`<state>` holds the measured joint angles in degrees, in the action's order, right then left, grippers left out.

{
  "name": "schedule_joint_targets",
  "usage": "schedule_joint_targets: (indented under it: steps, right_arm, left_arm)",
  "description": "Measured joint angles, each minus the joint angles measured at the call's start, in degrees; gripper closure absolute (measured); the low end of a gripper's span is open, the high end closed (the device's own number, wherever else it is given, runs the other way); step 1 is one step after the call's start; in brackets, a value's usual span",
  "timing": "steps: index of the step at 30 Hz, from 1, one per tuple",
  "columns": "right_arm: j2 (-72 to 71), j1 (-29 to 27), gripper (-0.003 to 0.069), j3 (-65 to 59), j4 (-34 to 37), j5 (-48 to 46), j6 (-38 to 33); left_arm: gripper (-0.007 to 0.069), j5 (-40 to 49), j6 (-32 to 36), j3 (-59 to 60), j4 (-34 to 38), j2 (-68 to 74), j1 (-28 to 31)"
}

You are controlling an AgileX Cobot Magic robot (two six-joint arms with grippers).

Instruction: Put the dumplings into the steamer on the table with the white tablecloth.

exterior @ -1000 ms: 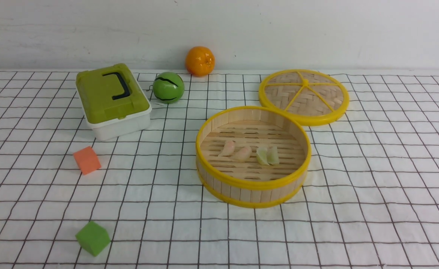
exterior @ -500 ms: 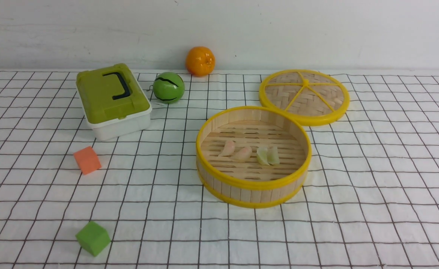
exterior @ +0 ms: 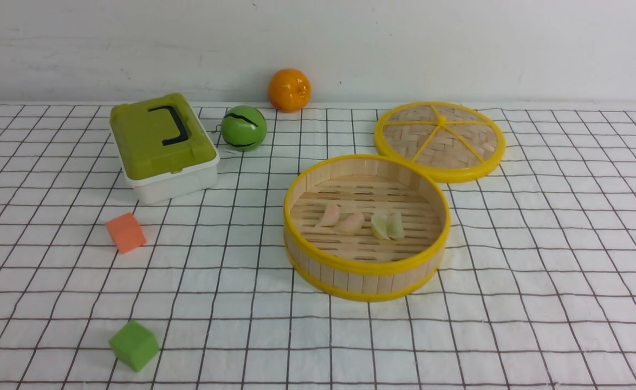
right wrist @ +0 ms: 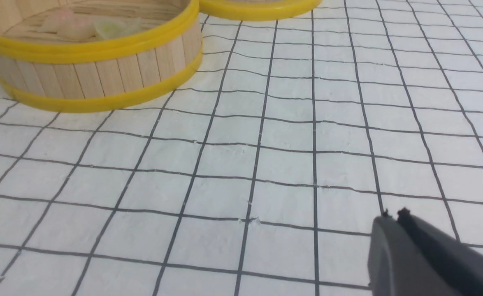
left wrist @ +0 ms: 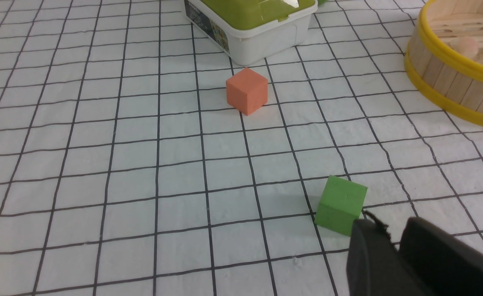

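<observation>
Both my jaws sat empty, left gripper [left wrist: 383, 234] part open near the green foam cube [left wrist: 340, 204], right gripper [right wrist: 391, 218] shut over bare gridded white tablecloth [exterior: 540, 281]. Just right of centre stood the round bamboo steamer [exterior: 367, 271], all four pale crescent dumplings [exterior: 361, 223] already inside. I judged a careless retreat could nudge its wall and spill them.
</observation>
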<state>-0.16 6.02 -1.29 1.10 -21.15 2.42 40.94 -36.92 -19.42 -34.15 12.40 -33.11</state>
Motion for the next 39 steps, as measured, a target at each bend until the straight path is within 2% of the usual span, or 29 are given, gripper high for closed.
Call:
schedule_joint_targets:
  steps: [23,29,32,36,37,38,39]
  right_arm:
    - [0.20,-0.17,0.0618,0.00,-0.01,0.06,0.04]
    - [0.20,-0.17,0.0613,0.00,-0.12,0.06,0.04]
    - [0.20,-0.17,0.0609,0.00,-0.12,0.06,0.04]
    - [0.20,-0.17,0.0604,0.00,-0.12,0.06,0.04]
    - [0.20,-0.17,0.0602,0.00,-0.17,0.06,0.04]
    - [0.20,-0.17,0.0602,0.00,-0.17,0.06,0.04]
    - [0.20,-0.17,0.0600,0.00,-0.17,0.06,0.04]
  left_arm:
    - [0.0496,0.00,0.00,0.08,0.05,-0.12,0.00]
    - [0.0497,0.21,0.00,0.77,0.16,-4.36,0.64]
    - [0.0503,-2.39,0.00,1.12,1.60,-8.59,3.01]
    - [0.0604,-9.53,0.24,3.66,7.23,-12.92,9.41]
    - [0.0637,-11.35,1.35,5.11,9.55,-13.06,12.49]
    - [0.0637,-11.61,1.55,5.66,9.95,-13.06,12.94]
    - [0.0637,-13.27,3.53,7.36,13.18,-13.14,16.27]
